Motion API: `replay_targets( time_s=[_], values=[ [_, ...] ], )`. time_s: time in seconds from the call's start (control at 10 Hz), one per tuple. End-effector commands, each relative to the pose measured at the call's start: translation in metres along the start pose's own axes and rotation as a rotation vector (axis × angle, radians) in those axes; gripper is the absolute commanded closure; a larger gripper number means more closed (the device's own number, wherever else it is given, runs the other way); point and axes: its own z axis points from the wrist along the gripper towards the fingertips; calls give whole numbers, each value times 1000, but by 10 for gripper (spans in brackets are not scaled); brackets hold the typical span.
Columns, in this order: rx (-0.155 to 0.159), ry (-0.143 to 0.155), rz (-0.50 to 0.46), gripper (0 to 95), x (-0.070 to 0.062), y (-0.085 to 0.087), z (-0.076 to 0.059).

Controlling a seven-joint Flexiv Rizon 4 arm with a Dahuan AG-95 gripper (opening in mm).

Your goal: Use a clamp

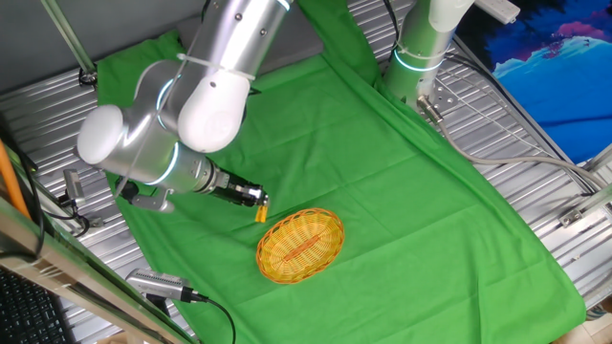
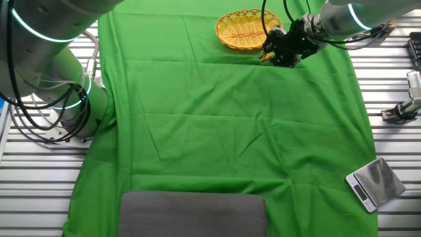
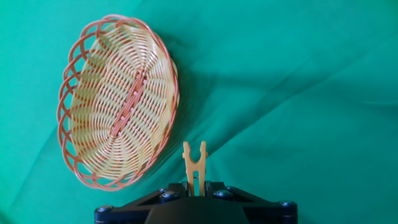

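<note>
A: Clamp (image 3: 194, 167) is sitting pinched between the gripper (image 3: 195, 189) fingers, prongs pointing fwd, off the cloth.
B: Basket?
A: Basket (image 3: 118, 102) is lying just beyond, to the left in hand view; clamp is hanging beside its rim.
B: Tips?
A: Keep squeezing steady, approach rim square so prongs are straddling the weave imo.

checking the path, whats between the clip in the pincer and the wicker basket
Nothing but bare green cloth. The hand view shows the clamp held in the pincer, with a narrow open strip before the basket rim.
</note>
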Motion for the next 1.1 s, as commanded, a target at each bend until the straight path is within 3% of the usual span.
replay_targets(
  time_s=[0.1, 0.3, 0.4, 0.5, 0.6, 1.1],
  values=[
    [5, -6, -12, 950, 1, -2, -2],
    [12, -17, -25, 950, 1, -23, -27],
    [17, -24, -29, 950, -1, -29, -31],
    [21, -56, -27, 950, -8, -47, -43],
    [23, -66, -34, 950, -12, -57, -49],
    [28, -82, -41, 950, -16, -66, -54]
  ],
)
